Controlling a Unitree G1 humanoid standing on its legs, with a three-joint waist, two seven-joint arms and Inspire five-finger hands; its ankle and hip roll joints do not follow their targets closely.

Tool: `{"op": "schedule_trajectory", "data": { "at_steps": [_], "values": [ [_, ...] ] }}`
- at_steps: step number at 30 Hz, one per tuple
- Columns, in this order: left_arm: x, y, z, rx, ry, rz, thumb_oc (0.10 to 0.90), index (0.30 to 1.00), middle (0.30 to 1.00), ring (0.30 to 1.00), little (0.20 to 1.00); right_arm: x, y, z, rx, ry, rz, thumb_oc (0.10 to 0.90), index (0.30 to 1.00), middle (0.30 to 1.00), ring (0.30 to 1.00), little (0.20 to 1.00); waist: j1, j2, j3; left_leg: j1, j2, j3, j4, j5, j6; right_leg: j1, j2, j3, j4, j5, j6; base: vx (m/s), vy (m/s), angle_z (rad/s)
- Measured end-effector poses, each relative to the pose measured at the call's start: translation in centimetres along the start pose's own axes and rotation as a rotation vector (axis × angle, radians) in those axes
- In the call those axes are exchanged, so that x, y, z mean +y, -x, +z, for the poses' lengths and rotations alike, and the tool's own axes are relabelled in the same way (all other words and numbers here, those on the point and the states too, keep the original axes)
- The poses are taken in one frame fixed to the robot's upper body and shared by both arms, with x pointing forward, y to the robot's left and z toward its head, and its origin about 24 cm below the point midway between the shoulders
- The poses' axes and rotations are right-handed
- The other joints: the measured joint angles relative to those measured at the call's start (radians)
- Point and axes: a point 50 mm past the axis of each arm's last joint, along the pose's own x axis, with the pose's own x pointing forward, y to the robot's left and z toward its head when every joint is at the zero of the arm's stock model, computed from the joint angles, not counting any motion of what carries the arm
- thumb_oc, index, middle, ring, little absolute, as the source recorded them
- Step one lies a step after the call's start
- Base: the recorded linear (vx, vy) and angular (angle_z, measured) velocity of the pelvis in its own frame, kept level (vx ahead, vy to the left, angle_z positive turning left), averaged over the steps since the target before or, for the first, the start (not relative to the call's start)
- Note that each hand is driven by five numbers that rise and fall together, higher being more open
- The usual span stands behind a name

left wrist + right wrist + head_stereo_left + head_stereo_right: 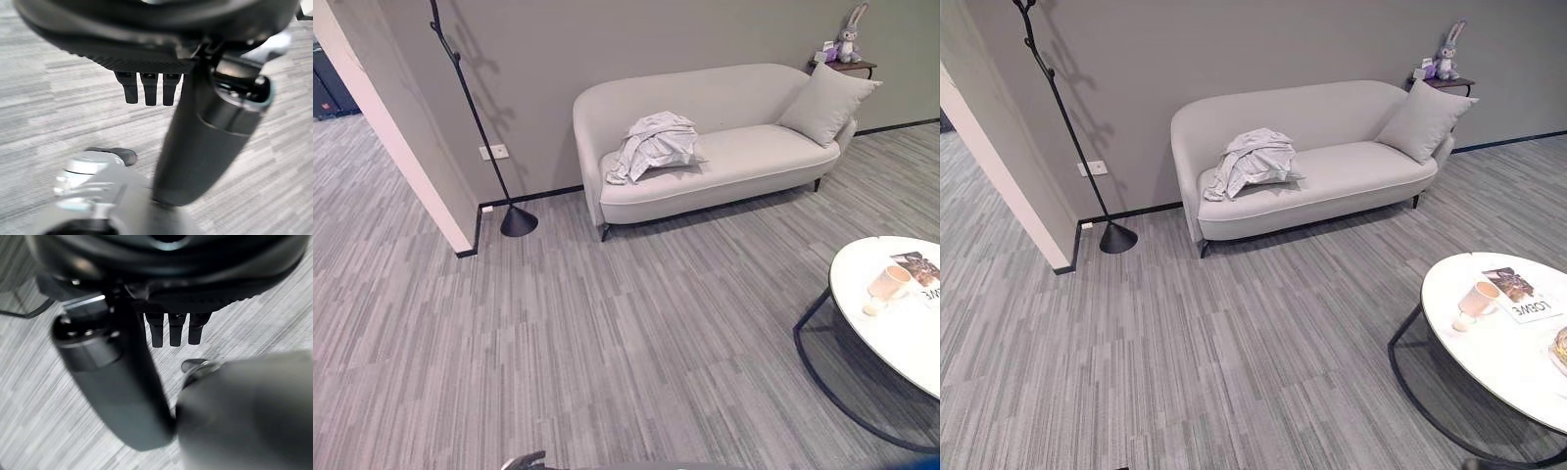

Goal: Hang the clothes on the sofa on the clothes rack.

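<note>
Both hands hang over bare carpet with fingers straight and relaxed, holding nothing: the left hand (146, 88) and the right hand (173, 328). Nearer than the sofa (744, 162), a round white table (901, 333) carries a cup (889, 282) and a printed card (920, 269). One crumpled pale garment (654, 145) lies on the sofa's left seat, a cushion (827, 103) at its right end, and the black clothes rack (475, 122) stands left of the sofa.

The clothes (653, 144) lie on the sofa's (744, 162) left end, a cushion (826, 102) on its right; the clothes rack (475, 122) stands left of it.
</note>
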Motion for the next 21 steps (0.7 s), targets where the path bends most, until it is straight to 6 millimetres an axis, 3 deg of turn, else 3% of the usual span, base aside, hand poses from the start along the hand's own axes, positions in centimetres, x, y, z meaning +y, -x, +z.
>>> {"op": "schedule_trajectory", "data": {
  "at_steps": [10,15,21],
  "values": [
    [0.0,0.1,-1.0,0.034,-0.013,-0.002,0.800,0.900,0.900,0.900,0.900,0.4,-0.1,0.8,-0.012,0.078,0.008,0.800,0.900,0.900,0.900,0.900,0.000,0.008,0.016,0.029,0.000,-0.002,-0.019,-0.002,0.000,0.037,0.008,0.002,-0.039,0.013,-0.005,0.00,0.000,0.00],
    [-0.4,0.1,-1.2,0.049,-0.241,-0.042,0.800,0.900,0.900,0.900,0.900,0.5,-0.1,1.4,-0.020,0.208,0.018,0.800,0.900,0.900,0.900,0.900,-0.003,0.009,0.022,0.033,-0.001,0.000,-0.019,-0.006,-0.002,0.037,0.009,0.010,-0.038,0.014,-0.003,0.01,0.013,-0.04],
    [-0.6,0.1,-1.1,0.049,-0.330,-0.054,0.800,0.900,0.900,0.900,0.900,0.9,-0.1,2.1,-0.033,0.263,0.035,0.800,0.900,0.900,0.900,0.900,-0.009,0.011,0.023,0.036,0.000,0.005,-0.019,-0.008,0.001,0.043,0.009,0.016,-0.036,0.015,-0.004,0.01,0.014,-0.03]
  ]
}}
